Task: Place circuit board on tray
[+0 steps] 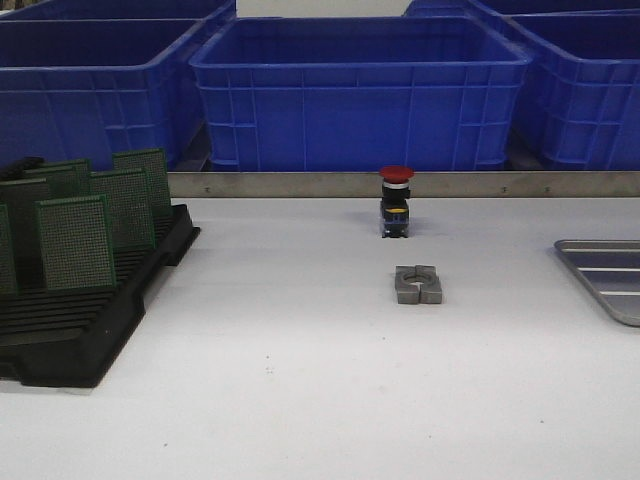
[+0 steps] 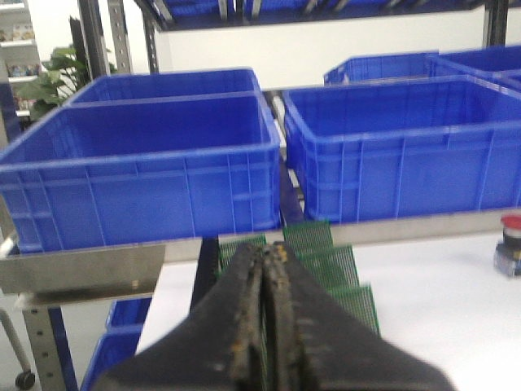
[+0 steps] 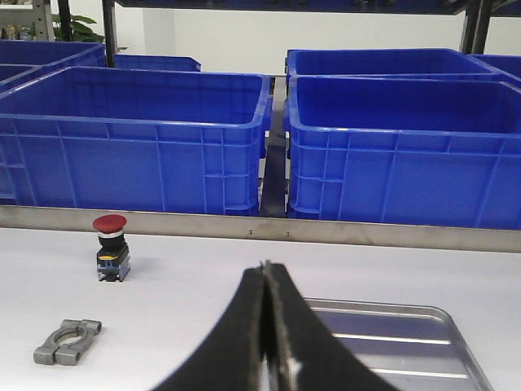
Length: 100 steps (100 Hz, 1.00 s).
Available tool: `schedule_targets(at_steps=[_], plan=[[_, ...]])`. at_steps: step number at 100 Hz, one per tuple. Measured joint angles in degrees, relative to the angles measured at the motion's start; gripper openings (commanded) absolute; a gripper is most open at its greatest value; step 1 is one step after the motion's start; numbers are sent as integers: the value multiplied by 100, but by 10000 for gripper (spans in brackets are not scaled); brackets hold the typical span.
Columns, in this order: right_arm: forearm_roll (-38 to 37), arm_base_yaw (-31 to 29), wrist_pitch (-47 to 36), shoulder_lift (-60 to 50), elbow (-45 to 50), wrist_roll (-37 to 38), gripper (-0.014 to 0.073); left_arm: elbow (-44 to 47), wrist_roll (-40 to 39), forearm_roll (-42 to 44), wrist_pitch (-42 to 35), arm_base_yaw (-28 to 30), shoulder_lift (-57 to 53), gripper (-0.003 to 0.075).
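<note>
The circuit boards (image 1: 75, 245) were stood upright on edge in the slots of a black slotted rack (image 1: 95, 325) at the left side of the table (image 1: 300, 400). The tray (image 1: 610, 275) was laid at the right edge of the table, well apart from the rack, and only part of it was shown in the front view. No board was seen on the tray, so the task was judged not yet begun.

The left claw (image 2: 265, 326) was shown with its fingers pressed together and nothing held between them; the boards (image 2: 326, 261) were seen just beyond its tips. The right claw (image 3: 267, 326) was likewise closed and empty, positioned above the near rim of the tray (image 3: 391, 338). Neither arm was visible in the front view.

A board was judged to be light, thin and stiff, with a perforated green face. It was judged liable to be scratched or cracked under excess force. A grip on the exposed top edge, with one finger on each flat face, was judged most suitable, followed by a straight upward lift clear of the slot.

A red push-button switch (image 1: 396, 200) and a grey metal clamp block (image 1: 418, 284) were located between rack and tray, and were to be avoided in transit.
</note>
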Motion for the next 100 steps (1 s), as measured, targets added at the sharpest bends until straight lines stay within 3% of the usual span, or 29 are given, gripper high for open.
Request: schedule_targets(at_steps=[17,55,74,100], plan=[[0,0,0,0,0,0,-68,-1102,-9,-65,719,0,728,-18],[0,0,0,0,0,0,-68,-3753,-9,-146,3155,0,3384,-18],[0,0,0,0,0,0,-68,-4431,-9,-192,3401,0,4350,-18],[0,0,0,0,0,0,-68,-4546,-9,-214,3447,0,5031,-18]])
